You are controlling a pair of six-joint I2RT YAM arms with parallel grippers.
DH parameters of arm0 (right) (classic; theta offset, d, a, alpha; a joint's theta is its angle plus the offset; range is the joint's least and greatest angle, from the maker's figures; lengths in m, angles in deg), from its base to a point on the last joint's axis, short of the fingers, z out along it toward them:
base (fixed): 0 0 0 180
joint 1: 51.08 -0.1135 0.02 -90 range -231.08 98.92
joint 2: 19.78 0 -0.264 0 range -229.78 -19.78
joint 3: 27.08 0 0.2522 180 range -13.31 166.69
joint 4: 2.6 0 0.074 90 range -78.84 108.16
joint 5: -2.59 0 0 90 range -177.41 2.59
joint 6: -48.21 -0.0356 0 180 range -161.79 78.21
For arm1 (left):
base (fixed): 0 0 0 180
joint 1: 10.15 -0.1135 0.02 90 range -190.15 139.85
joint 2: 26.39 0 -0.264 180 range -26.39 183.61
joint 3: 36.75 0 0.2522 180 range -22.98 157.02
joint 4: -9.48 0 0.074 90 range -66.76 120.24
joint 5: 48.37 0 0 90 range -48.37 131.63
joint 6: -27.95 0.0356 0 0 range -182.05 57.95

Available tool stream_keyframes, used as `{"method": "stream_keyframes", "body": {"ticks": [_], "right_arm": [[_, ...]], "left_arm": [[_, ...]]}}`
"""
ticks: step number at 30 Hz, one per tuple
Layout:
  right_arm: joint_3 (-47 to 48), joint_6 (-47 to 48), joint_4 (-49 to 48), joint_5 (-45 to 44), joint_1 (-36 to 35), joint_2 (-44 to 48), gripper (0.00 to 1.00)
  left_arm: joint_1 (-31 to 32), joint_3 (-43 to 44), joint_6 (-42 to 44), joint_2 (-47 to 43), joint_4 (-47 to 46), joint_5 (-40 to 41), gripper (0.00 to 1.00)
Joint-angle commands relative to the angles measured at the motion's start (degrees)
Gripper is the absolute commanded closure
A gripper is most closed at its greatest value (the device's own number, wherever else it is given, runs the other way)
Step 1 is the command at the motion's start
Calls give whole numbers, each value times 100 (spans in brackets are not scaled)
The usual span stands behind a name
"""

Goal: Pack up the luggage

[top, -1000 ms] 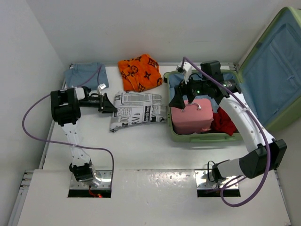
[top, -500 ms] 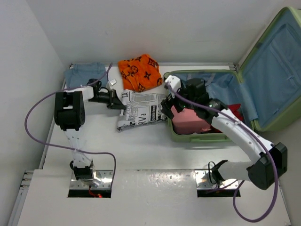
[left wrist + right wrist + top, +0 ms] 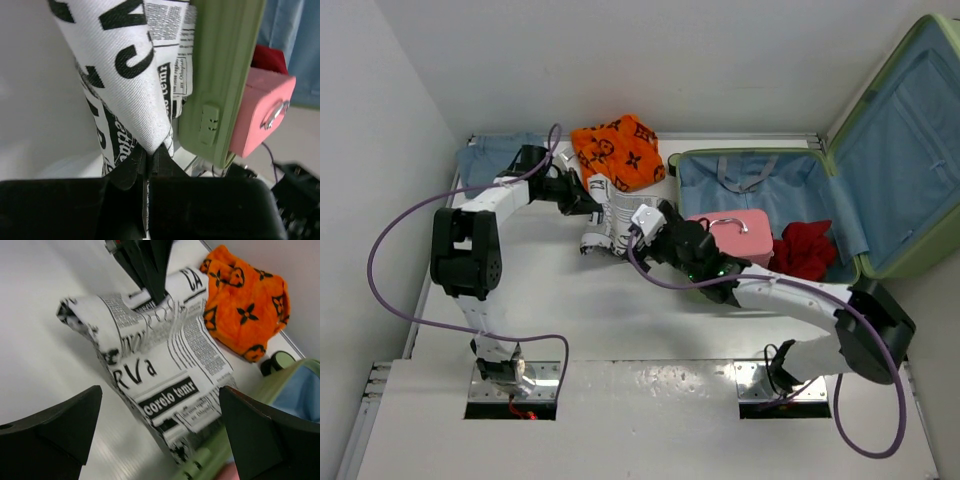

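Well, the white table (image 3: 550, 300) carries everything, and the biggest thing on it is the large light-green hard-shell suitcase (image 3: 892, 150), lying open at the right end with its blue-lined lid propped up against the wall. Next in size is a black-and-white newspaper-print cloth (image 3: 610, 215), bunched up just beside the suitcase's left wall. Behind it, at the far edge, lies a crumpled orange cloth with a dark flower pattern (image 3: 618, 150), and in the far left corner a pale blue denim garment (image 3: 490, 155). Inside the suitcase sit a small pink box-shaped case with a metal handle (image 3: 740, 232) and, to its right, a bundle of red fabric (image 3: 805, 250). The left end effector (image 3: 148, 155) is pinched tight on a fold of the newspaper-print cloth. The right end effector (image 3: 159, 390) hangs over the same cloth with its fingers spread wide, gripping nothing.
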Motion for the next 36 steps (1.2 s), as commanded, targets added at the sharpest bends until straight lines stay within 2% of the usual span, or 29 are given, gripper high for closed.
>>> {"method": "stream_keyframes", "body": {"ticks": [1, 6, 8, 10, 11, 14, 19, 22, 29, 36], "right_arm": [[385, -407, -1115, -671, -366, -215, 0], [596, -330, -1395, -837, -797, -689, 0], [737, -390, -1440, -1224, -929, -874, 0], [1009, -548, -1248, -1208, -965, -1015, 0], [1088, -914, -1134, -1190, -948, -1041, 0], [1589, -1348, -405, -1014, -957, -1147, 0], [2441, -1577, 167, -1636, -1027, -1753, 0], [2907, -1683, 537, -1699, -992, -2113, 0], [3312, -1665, 958, -1944, -931, -2316, 0], [3593, -1876, 1424, -2183, -658, -2491, 0]], "left_arm": [[89, 222, -807, -337, 35, 384, 100], [151, 450, -1194, -390, 481, 867, 100], [203, 521, -1247, -442, 544, 1017, 100], [203, 521, -1352, -504, 545, 1088, 100], [203, 521, -1353, -565, 545, 1149, 100], [256, 643, -1414, -618, 597, 1202, 100], [370, 943, -1520, -619, 597, 1123, 100], [423, 1022, -1581, -619, 597, 1141, 100], [186, 1259, -1240, -540, 658, 851, 100], [300, 1259, -1054, -592, 659, 403, 100]]}}
